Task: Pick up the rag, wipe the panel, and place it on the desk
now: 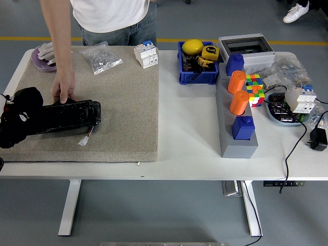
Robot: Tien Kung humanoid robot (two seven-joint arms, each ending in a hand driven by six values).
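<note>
My left hand [19, 119] lies over the left end of the black panel, a person steadying the panel's far edge.

From the head view I see my black left hand entering at the counter's [189, 154] left edge and covering the left end of the glossy black rectangular panel [69, 115], which lies flat on the beige felt mat [123, 107] near the mat's front-left corner. I cannot tell whether its fingers are spread or curled, and I cannot make out a rag. A person's hand [63, 87] reaches down from the far side, fingertips touching the panel's far edge. A small white connector [83, 141] lies just in front of the panel. My right arm is out of the picture.
</note>
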